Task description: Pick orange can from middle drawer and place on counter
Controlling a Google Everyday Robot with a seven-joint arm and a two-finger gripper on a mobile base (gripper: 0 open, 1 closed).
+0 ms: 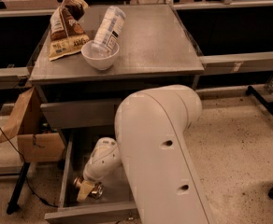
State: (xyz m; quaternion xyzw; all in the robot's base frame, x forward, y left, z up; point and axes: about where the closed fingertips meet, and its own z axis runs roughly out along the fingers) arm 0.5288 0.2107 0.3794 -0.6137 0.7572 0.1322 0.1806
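Note:
The middle drawer stands pulled open below the counter. The orange can lies on the drawer floor near the front left, shiny, partly hidden by my gripper. My gripper is down inside the drawer, right at the can and touching or straddling it. My large white arm reaches in from the right and hides the right half of the drawer.
On the counter stand a white bowl, a clear plastic bottle leaning into it, and a brown snack bag. A cardboard box sits left of the cabinet. A closed drawer front lies above the open drawer.

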